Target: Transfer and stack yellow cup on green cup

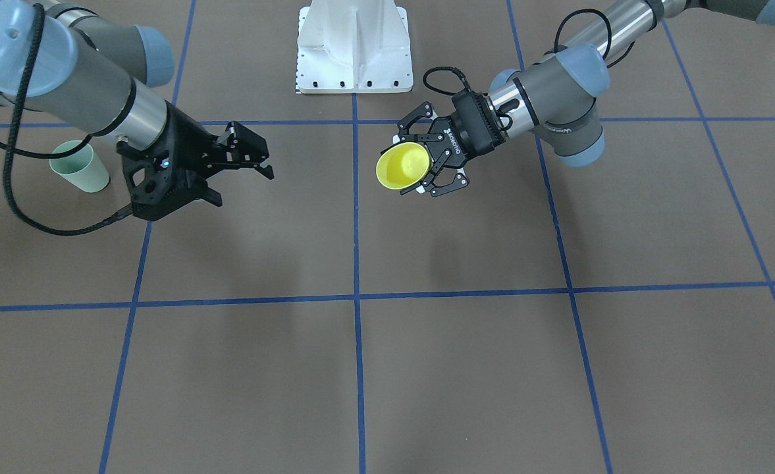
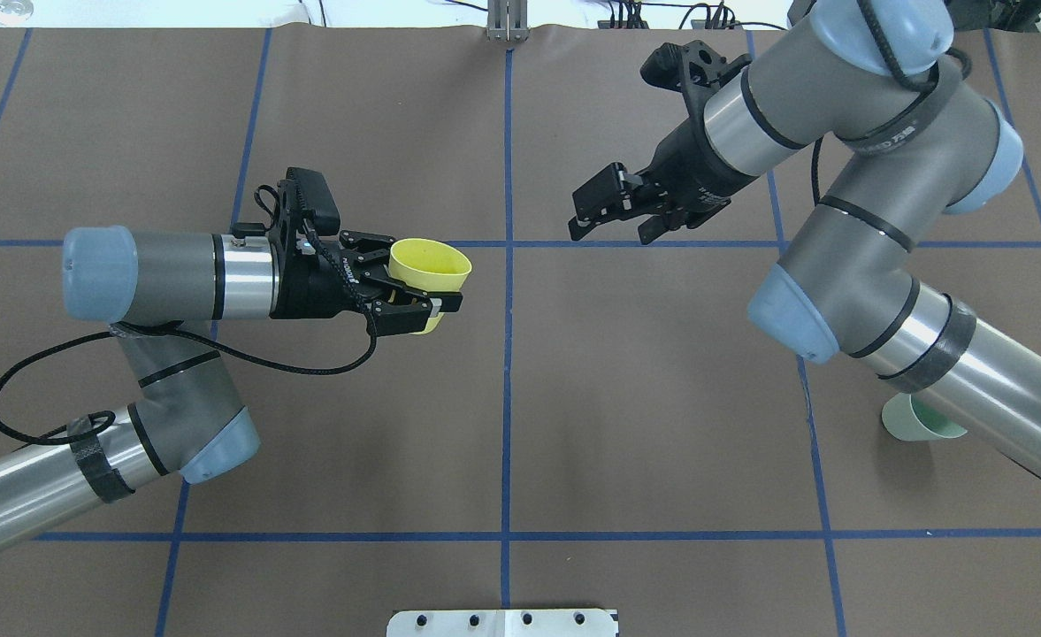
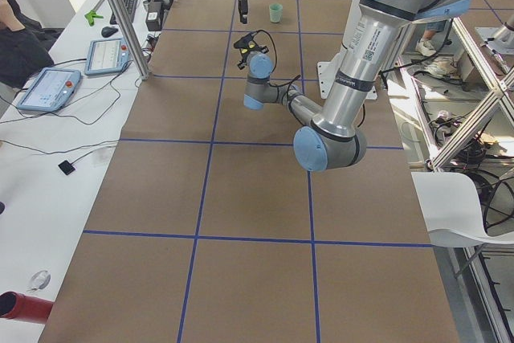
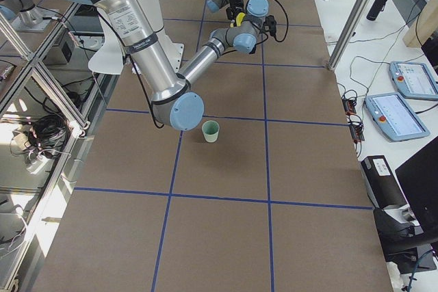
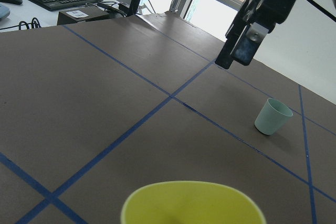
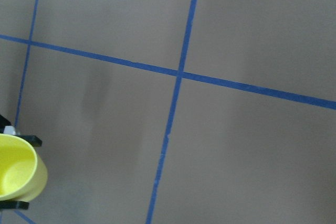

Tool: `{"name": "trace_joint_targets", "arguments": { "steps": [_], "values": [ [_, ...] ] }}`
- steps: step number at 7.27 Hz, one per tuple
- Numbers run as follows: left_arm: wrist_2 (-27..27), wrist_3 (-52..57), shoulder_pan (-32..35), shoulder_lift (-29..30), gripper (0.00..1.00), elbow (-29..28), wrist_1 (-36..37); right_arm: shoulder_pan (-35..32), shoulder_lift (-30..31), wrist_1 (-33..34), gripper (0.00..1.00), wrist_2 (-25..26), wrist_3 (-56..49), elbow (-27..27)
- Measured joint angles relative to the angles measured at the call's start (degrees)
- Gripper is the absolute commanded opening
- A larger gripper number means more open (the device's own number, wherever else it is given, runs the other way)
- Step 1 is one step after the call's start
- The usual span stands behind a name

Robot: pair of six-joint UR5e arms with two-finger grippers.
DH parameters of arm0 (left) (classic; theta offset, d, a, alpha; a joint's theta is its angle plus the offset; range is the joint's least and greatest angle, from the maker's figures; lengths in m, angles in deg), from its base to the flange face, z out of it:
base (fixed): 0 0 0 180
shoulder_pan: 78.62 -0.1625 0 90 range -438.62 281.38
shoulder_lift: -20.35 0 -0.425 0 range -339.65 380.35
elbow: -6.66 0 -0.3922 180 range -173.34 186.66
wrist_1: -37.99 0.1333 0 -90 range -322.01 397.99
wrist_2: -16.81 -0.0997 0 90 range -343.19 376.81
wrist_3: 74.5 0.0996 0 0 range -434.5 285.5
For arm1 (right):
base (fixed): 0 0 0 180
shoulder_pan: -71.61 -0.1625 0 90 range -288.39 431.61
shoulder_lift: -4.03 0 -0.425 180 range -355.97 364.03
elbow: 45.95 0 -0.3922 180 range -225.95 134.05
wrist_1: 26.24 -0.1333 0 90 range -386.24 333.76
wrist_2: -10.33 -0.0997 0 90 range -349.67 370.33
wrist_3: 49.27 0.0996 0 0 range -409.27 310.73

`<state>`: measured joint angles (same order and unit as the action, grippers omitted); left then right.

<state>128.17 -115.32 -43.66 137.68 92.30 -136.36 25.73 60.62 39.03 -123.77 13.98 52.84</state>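
Note:
The yellow cup [image 1: 402,168] hangs above the table near the centre line, tilted a little with its mouth facing up. My left gripper [image 2: 427,274] is shut on it, one finger on each side of its body. The cup's rim fills the bottom of the left wrist view [image 5: 191,203]. The green cup [image 2: 914,425] stands upright on the table on my right side, partly hidden under my right forearm, and it also shows in the left wrist view [image 5: 272,116]. My right gripper [image 2: 610,232] hovers open and empty across the centre line from the yellow cup.
Blue tape lines [image 2: 508,354] divide the brown table into squares. The white robot base [image 1: 354,46] sits at the near middle edge. A side desk holds tablets [image 3: 48,90] and a keyboard, with a person's arm beside them. Metal posts [image 4: 349,18] stand at the table's edges.

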Motion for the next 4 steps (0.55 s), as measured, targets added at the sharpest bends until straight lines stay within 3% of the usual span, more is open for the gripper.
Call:
{"name": "trace_joint_targets", "arguments": {
  "steps": [4],
  "values": [
    [0.0,0.0,-0.1,-0.2,0.00,0.0,-1.6,3.8,-3.0,-3.9,0.96,3.7,6.5,-1.0]
  ]
}}
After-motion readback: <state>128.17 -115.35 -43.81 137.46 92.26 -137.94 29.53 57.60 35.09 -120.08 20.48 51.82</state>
